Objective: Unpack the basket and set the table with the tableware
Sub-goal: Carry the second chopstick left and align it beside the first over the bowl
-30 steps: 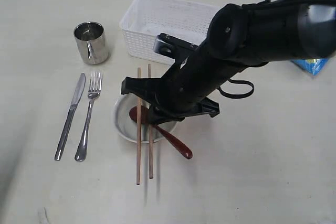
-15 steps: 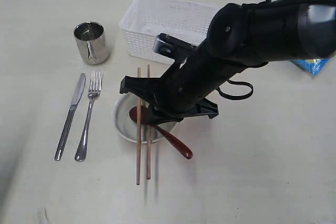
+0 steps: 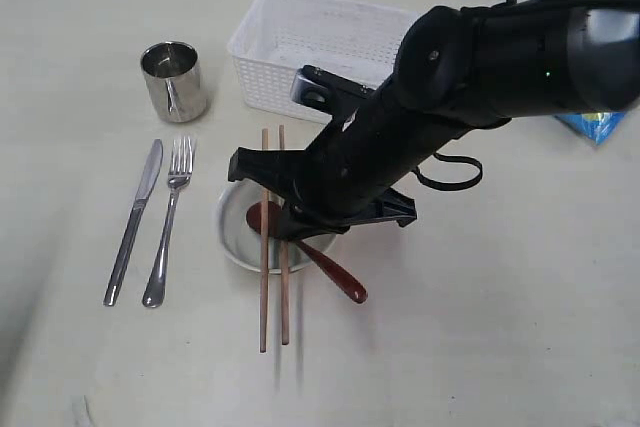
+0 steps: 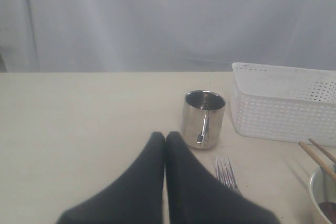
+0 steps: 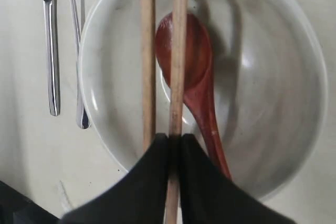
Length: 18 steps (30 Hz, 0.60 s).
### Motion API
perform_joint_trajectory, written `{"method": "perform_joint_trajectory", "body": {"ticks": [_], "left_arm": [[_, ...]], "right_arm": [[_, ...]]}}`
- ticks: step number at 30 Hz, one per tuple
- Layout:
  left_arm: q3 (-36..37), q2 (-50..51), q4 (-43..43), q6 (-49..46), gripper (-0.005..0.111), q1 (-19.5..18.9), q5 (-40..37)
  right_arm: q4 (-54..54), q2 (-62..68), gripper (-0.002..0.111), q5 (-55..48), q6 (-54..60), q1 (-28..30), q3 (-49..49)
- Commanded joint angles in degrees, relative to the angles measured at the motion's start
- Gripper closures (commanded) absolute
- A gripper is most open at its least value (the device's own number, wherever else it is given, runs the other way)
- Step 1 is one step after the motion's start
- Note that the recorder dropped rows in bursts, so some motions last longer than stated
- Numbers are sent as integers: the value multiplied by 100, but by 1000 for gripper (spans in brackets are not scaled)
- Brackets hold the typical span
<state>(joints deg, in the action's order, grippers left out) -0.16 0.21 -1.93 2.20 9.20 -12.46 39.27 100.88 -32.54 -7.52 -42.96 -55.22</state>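
The white basket (image 3: 320, 47) stands at the back of the table (image 3: 480, 327). The cream bowl (image 3: 235, 237) holds the reddish-brown spoon (image 3: 335, 275), and two wooden chopsticks (image 3: 264, 297) lie across the bowl. My right gripper (image 3: 287, 230) hangs over the bowl, shut on one chopstick (image 5: 177, 51); the other chopstick (image 5: 148, 51) lies free beside it. The steel cup (image 3: 174, 80), knife (image 3: 133, 222) and fork (image 3: 168, 222) lie to the left. My left gripper (image 4: 165, 136) is shut and empty, short of the cup (image 4: 203, 118). No brown plate is in view.
A blue chips bag (image 3: 590, 125) peeks out behind the right arm at the right edge. The right arm's black bulk covers the middle of the table and part of the basket's front. A grey curtain backs the table in the left wrist view.
The held chopstick and my right gripper have barely moved. Nothing else has moved.
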Motion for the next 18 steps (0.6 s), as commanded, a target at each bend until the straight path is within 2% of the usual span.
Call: {"method": "perform_joint_trajectory", "body": {"ticks": [1,18], "left_arm": [[16,-21,11,-2,107,6,36],[16,-21,11,-2,107,6,36]], "right_arm": [[1,3,109,8,68,-10,-6],[1,3,109,-143,122,-10,-6]]}}
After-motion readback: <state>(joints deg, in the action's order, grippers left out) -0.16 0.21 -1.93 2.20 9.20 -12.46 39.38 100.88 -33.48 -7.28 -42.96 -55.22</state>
